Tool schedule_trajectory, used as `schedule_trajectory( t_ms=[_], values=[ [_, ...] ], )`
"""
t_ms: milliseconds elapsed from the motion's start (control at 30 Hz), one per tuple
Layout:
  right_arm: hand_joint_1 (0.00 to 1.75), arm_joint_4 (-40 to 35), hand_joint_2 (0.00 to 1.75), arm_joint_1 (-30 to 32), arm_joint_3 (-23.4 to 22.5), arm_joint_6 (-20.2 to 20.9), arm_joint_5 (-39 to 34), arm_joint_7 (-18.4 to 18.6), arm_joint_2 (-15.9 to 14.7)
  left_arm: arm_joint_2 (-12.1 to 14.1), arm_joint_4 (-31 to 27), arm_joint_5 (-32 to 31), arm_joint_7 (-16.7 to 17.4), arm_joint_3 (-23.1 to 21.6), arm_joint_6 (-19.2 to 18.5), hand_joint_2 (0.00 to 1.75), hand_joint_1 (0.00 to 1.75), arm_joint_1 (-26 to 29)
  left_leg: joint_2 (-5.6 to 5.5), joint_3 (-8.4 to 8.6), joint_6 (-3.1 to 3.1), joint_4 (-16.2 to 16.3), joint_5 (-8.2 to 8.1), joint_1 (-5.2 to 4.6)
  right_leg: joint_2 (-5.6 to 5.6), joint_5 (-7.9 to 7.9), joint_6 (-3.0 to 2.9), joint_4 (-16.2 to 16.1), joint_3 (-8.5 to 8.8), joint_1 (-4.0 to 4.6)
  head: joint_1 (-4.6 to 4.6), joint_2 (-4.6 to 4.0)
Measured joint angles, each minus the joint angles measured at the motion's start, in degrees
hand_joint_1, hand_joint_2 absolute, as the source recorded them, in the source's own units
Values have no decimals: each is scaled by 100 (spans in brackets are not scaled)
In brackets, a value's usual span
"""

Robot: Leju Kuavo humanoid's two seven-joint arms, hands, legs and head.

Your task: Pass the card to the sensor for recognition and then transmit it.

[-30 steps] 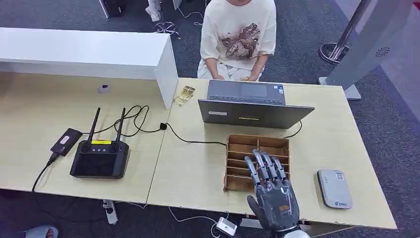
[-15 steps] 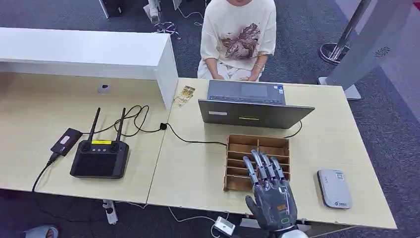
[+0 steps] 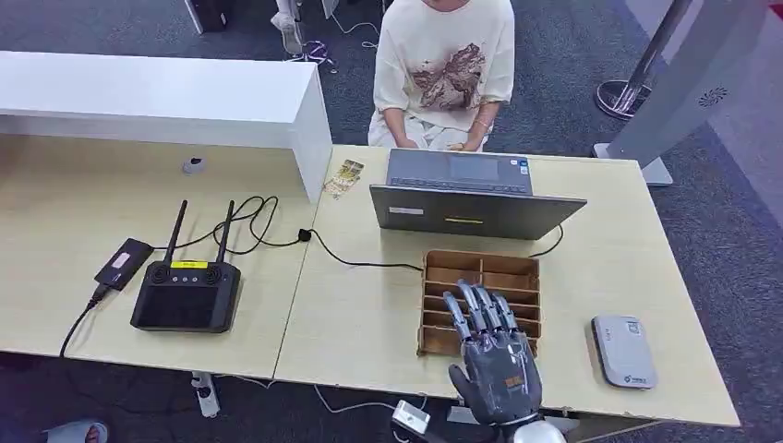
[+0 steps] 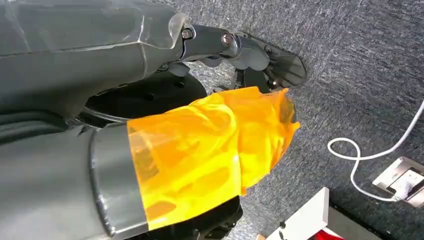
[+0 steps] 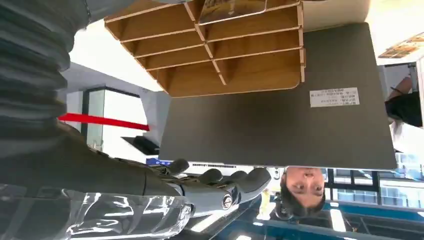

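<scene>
Laptop [image 3: 466,198], router [image 3: 186,293], seated person [image 3: 445,69]

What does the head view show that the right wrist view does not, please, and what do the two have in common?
Head view alone: the black controller with two antennas, the grey sensor device on the table beside the organizer, and the table's full layout.

Right wrist view alone: a card lying in one compartment of the wooden organizer.

Both: the organizer, the grey laptop behind it, the seated person, and the right hand, fingers spread and holding nothing.
</scene>
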Motion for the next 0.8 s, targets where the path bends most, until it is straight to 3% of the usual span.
schedule_trajectory(
  t_ms=[800],
  values=[
    [0, 24, 175, 38, -138, 245, 0, -129, 81, 0, 0, 100, 0, 7, 0, 0, 0, 0, 0, 0, 0, 0, 0, 0, 0, 0, 0, 0, 0, 0, -2, 0]
  ],
)
